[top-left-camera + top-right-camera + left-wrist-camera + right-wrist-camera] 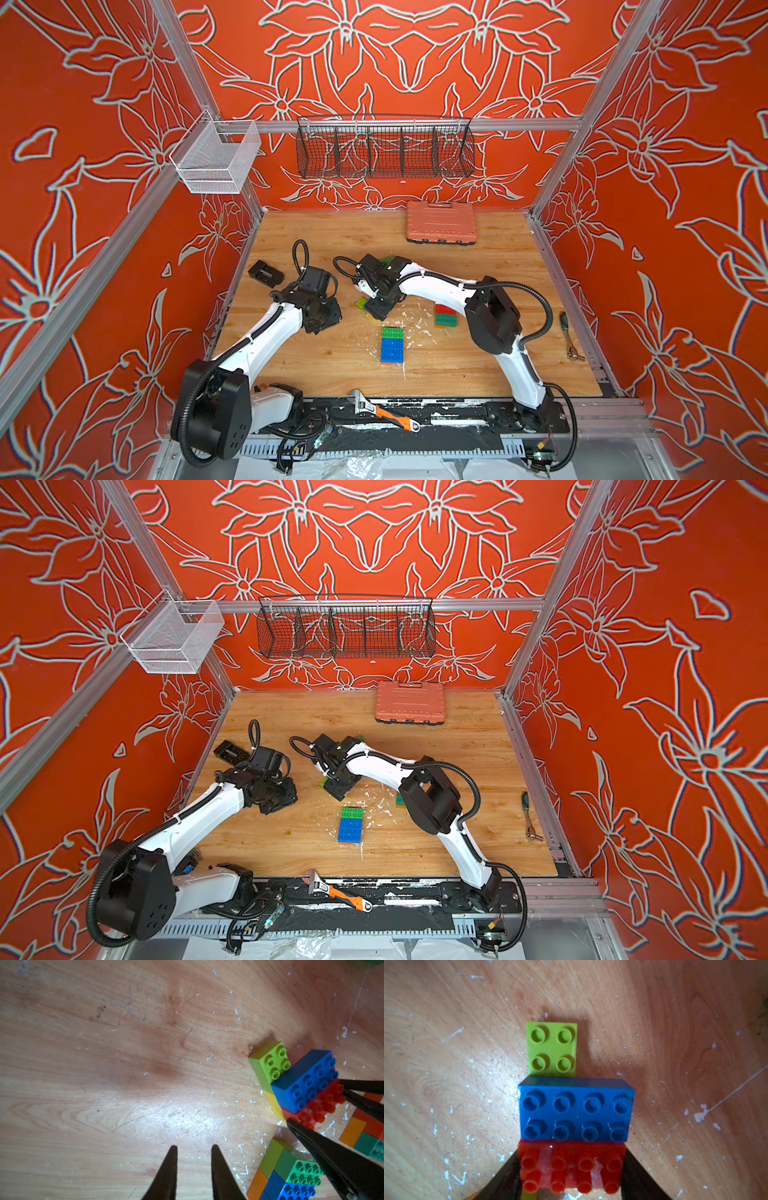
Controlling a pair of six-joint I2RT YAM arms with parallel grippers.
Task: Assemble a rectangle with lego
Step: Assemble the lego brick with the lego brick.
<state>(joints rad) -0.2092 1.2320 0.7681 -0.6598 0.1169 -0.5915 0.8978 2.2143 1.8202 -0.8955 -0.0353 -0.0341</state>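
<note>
The right gripper (572,1152) is squeezing the two short ends of a red brick (571,1176). That brick is part of a small lump of lego (362,304). The lump sits on the wood just past the blue and green slab (392,345), a bit toward the left gripper (194,1147). A blue brick (576,1111) sits on top of the lump, and a lime brick (552,1049) pokes out beyond it. The left gripper hangs beside the lump with its two fingers a little apart and nothing between them.

What could go wrong? Only the red brick is pinched. If the arm lifts or turns fast, I think the lump could twist in the grip or snap apart. Shiny clear bits on the red brick may make it slippery. A crooked push toward the slab could leave a gap or shove the slab away. A red, green and orange pile (445,316) waits close to the slab on the right gripper's side and could get bumped.

The wooden table (498,257) is scratched and dotted with white crumbs (415,322), so bricks may not sit flat. Far past the slab lies a pink ribbed case (441,222). An orange-handled wrench (382,413) lies on the near side of the slab, at the table's edge. The walls (415,62) are red with pale flower lines. A black wire basket (384,147) and a white one (216,160) hang up high.
</note>
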